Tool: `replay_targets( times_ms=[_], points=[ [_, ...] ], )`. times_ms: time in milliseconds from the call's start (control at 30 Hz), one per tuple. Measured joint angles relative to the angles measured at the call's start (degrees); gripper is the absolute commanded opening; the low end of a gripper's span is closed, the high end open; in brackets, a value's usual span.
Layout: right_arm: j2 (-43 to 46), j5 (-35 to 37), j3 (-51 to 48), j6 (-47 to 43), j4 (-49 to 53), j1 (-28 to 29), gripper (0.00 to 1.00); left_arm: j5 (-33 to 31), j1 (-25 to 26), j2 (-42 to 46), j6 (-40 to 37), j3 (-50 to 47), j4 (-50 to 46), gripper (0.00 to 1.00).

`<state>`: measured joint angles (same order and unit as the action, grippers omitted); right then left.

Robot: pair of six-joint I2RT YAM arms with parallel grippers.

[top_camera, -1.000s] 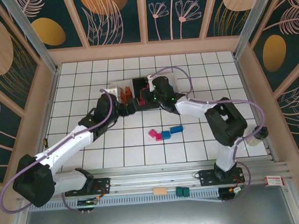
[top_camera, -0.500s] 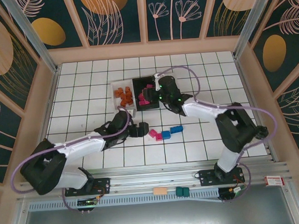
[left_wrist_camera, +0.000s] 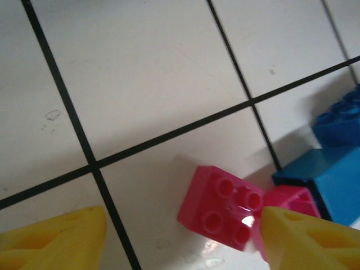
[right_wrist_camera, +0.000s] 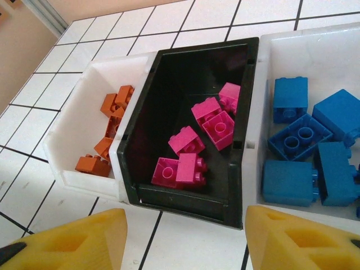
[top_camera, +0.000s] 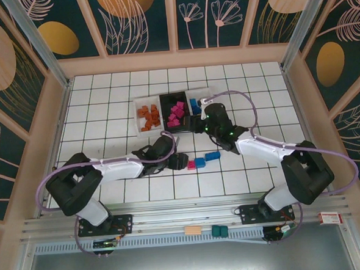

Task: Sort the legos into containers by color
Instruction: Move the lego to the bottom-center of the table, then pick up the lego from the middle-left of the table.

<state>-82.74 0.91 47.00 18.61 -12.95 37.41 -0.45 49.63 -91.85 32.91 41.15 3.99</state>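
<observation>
Three joined containers stand at the table's middle back: a white bin (top_camera: 138, 110) with orange legos (right_wrist_camera: 115, 104), a black bin (right_wrist_camera: 185, 199) with several pink legos (right_wrist_camera: 185, 140), and a white bin (right_wrist_camera: 253, 112) with blue legos (right_wrist_camera: 298, 140). My right gripper (right_wrist_camera: 185, 236) hangs open and empty just in front of the black bin (top_camera: 166, 114). On the tiles lie two pink legos (left_wrist_camera: 222, 205) (left_wrist_camera: 292, 199) and two blue ones (left_wrist_camera: 326, 183) (top_camera: 212, 155). My left gripper (left_wrist_camera: 183, 236) is open low over the nearer pink lego, its right finger at the brick's edge and its left finger well apart.
A tan block (top_camera: 192, 230) and dark green blocks (top_camera: 219, 231) sit on the rail below the table's near edge. Wooden walls close in the tiled table on three sides. A purple cable (top_camera: 226, 95) loops over the right arm near the bins.
My left arm swung from the bins down to the loose legos, and its jaws narrowed around a pink one. My right gripper opened and drew back from the black bin.
</observation>
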Motion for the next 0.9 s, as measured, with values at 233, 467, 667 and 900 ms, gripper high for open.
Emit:
replay_targets(
  times_ms=[233,467,667,900],
  points=[
    [3.61,1.7,-0.72,0.0,0.02,-0.98,0.58,-3.37,0.13,-1.77,-0.04,1.53,-1.44,0.55],
    [4.94,2.67,-1.18,0.0,0.31,-1.44,0.58,-9.81,0.22,1.7,0.15,0.2,-6.34,0.54],
    [5.27,2.69,-1.79,0.0,0.33,-1.44,0.58,-8.87,0.15,4.57,0.55,0.09,-8.28,0.79],
    [5.53,2.69,-2.84,0.22,0.31,-1.46,0.58,-4.68,0.24,5.97,0.28,1.22,-6.58,0.77]
  ],
)
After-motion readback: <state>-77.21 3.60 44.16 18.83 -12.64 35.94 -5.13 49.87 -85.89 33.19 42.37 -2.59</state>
